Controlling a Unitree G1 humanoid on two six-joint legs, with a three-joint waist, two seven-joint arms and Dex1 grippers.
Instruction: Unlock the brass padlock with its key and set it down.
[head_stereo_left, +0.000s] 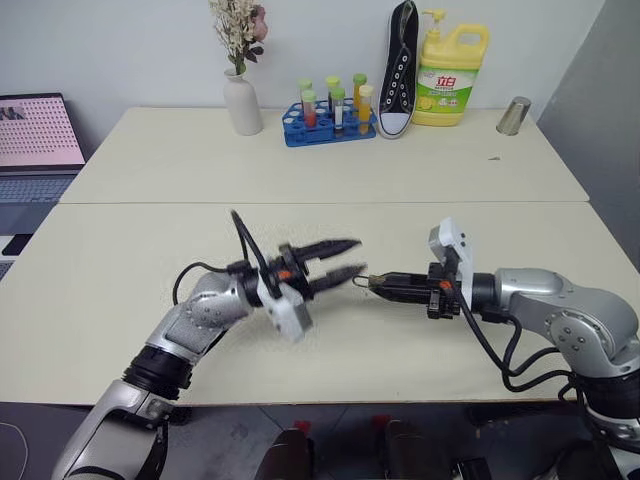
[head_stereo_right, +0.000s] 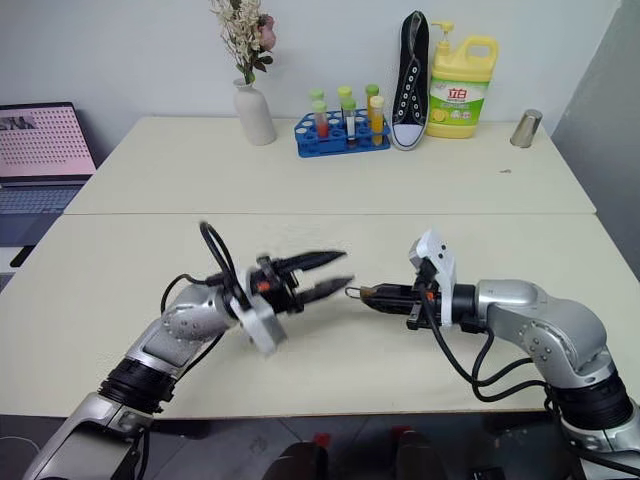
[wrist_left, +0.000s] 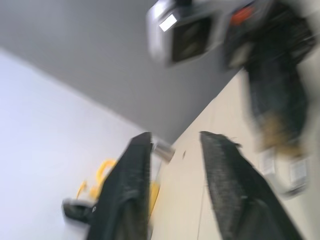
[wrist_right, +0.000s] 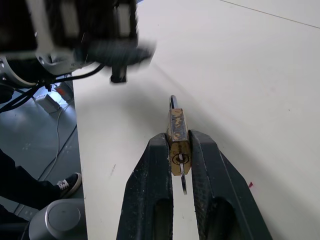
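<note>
The small brass padlock (wrist_right: 177, 129) sits clamped between the two black fingers of my right gripper (wrist_right: 178, 139), held well above the table. Its thin shackle (head_stereo_left: 358, 281) points left toward my left gripper. A thin silvery key (wrist_right: 183, 184) sticks out of the keyhole on the padlock's near end. My left gripper (head_stereo_left: 358, 256) hovers just left of the shackle and slightly higher, pointing right. Its fingers (wrist_left: 127, 190) stand apart with nothing between them. A small gap separates it from the lock.
Along the far table's back edge stand a white vase of dried flowers (head_stereo_left: 242, 102), a blue rack of tubes (head_stereo_left: 330, 118), a black sneaker (head_stereo_left: 398, 70), a yellow detergent bottle (head_stereo_left: 450, 78) and a metal cup (head_stereo_left: 513, 116). A laptop (head_stereo_left: 35, 140) sits at far left.
</note>
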